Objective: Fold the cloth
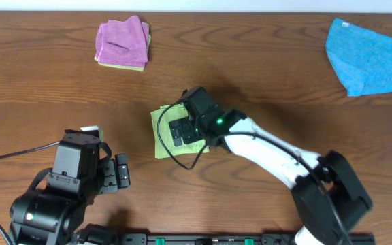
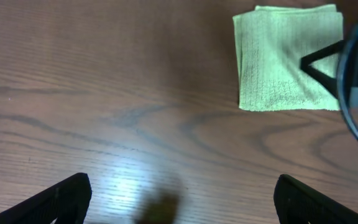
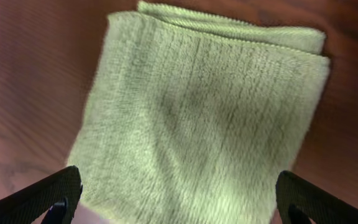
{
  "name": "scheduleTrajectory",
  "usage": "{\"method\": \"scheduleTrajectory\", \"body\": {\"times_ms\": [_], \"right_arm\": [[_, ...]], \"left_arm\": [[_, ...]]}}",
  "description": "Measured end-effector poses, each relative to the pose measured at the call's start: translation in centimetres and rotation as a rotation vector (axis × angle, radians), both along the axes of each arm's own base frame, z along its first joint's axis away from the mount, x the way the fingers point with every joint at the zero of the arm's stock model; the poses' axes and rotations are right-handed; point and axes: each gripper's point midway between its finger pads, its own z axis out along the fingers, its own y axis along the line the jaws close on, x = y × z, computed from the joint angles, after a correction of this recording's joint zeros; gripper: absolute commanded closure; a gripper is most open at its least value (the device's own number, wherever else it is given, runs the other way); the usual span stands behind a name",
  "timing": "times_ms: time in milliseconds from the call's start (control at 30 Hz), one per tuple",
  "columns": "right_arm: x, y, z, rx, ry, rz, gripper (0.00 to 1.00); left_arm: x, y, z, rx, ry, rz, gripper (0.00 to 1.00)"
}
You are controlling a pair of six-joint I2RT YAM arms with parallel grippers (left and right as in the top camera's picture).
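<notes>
My right pincer hangs wide open over the lime-green cloth, gripping nothing. The cloth lies folded in the middle of the wooden table. My left pincer, wide too, sits well apart. The top layer looks loose, I think: a rising finger could snag its edge and spoil the fold.

Lime-green cloth, centre of frame: fine parallel ribbing in the pile, with a paler stitched edge along the top. Bench: reddish-brown wood with darker wavy grain lines. Upper left, a pink-purple cloth lies over a yellow-green layer that shows at its lower edge. Upper right, a bright blue cloth, plain. Right arm: white link, black ends, one green light. Left arm: black throughout. Left fingers and right fingers: matte black.
</notes>
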Motion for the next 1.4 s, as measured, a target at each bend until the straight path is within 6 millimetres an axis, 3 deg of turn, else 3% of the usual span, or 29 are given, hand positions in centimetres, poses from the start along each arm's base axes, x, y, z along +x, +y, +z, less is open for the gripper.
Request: {"method": "scheduleTrajectory", "body": {"times_ms": [167, 333, 600, 633, 667, 700, 800, 867, 900, 933, 1000, 1033, 1067, 1267, 1333, 1400], "right_arm": [[-0.4, -1.3, -4.4, -0.036, 0.123, 0.016, 0.01], [0.4, -1.1, -3.9, -0.006, 0.103, 0.026, 0.04], [1.2, -2.5, -4.3, -0.074, 0.069, -0.007, 0.05], [1.3, -2.7, -4.3, -0.084, 0.061, -0.014, 0.08], [1.6, -3.0, -4.3, -0.095, 0.050, -0.024, 0.23], [1.7, -3.1, -4.3, -0.101, 0.043, -0.023, 0.31], [2.0, -3.2, -4.3, -0.108, 0.034, -0.030, 0.30], [2.0, -3.2, -4.3, -0.112, 0.029, -0.029, 0.47], [2.1, -3.2, -4.3, -0.113, 0.027, -0.029, 0.50], [2.1, -3.2, -4.3, -0.111, 0.028, -0.034, 0.36], [2.1, -3.3, -4.3, -0.112, 0.027, -0.034, 0.23], [2.1, -3.3, -4.3, -0.112, 0.027, -0.037, 0.08], [2.1, -3.3, -4.3, -0.113, 0.027, -0.036, 0.01], [0.7, -4.4, -4.6, -0.162, 0.081, -0.031, 0.01], [0.3, -4.8, -3.6, -0.169, 0.085, -0.031, 0.01], [-0.1, -5.2, -1.3, -0.157, 0.063, -0.029, 0.01]], "left_arm": [[0.0, -0.2, 0.0, -0.011, 0.000, 0.000, 0.05], [0.0, -0.5, 0.0, -0.030, 0.001, -0.006, 0.05], [0.1, -0.6, 0.1, -0.043, 0.000, 0.007, 0.05], [0.1, -0.6, 0.1, -0.045, 0.000, 0.011, 0.05], [0.1, -0.6, 0.1, -0.047, 0.000, 0.014, 0.05], [0.1, -0.6, 0.1, -0.047, 0.000, 0.014, 0.05], [0.1, -0.6, 0.1, -0.048, 0.000, 0.016, 0.05], [0.1, -0.6, 0.1, -0.049, 0.000, 0.016, 0.05], [0.1, -0.6, 0.1, -0.049, 0.000, 0.016, 0.05], [0.1, -0.6, 0.1, -0.049, 0.000, 0.016, 0.05], [0.1, -0.6, 0.1, -0.049, 0.000, 0.016, 0.05], [0.1, -0.6, 0.1, -0.049, 0.000, 0.016, 0.05], [0.1, -0.6, 0.1, -0.050, 0.000, 0.016, 0.05], [-1.1, -0.8, -0.5, -0.058, 0.054, 0.005, 0.05], [-2.5, -0.5, -1.1, -0.048, 0.107, 0.005, 0.05], [-3.5, -0.5, -1.2, -0.060, 0.128, -0.003, 0.05]]}}
